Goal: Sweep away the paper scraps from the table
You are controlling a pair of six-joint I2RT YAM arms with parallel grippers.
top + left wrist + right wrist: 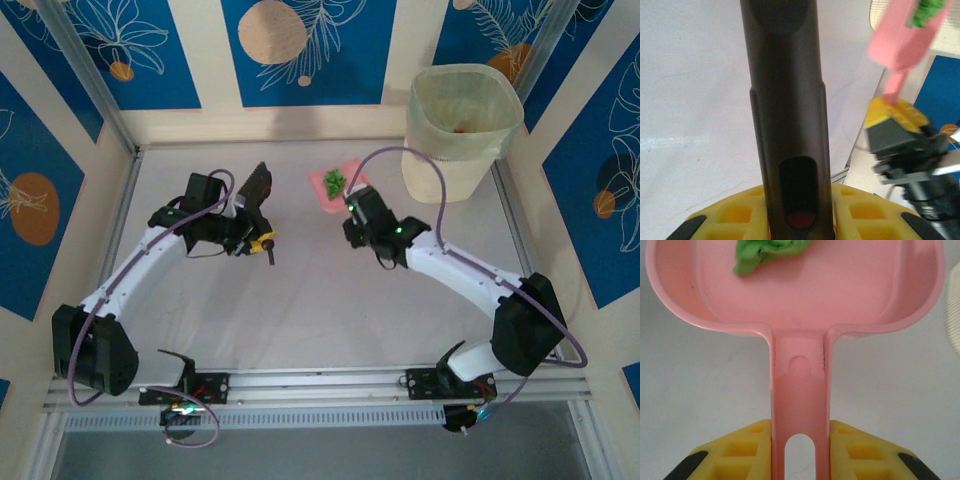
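Observation:
Green paper scraps [334,181] lie in the tray of a pink dustpan [340,190] at the back middle of the table [320,310]. My right gripper [352,208] is shut on the dustpan's handle. In the right wrist view the handle [800,400] runs between the yellow pads [860,450] and the green scraps [767,252] sit at the tray's far end. My left gripper [262,243] is shut on a black brush [256,190] just left of the dustpan. The brush handle [790,125] stands between its pads, with the dustpan [900,35] at the upper right.
A cream bin [462,128] stands at the back right corner, close to the dustpan, with something reddish inside. Aluminium rails [320,385] edge the table, and patterned walls rise behind them. A purple cable [430,190] arcs above the right arm.

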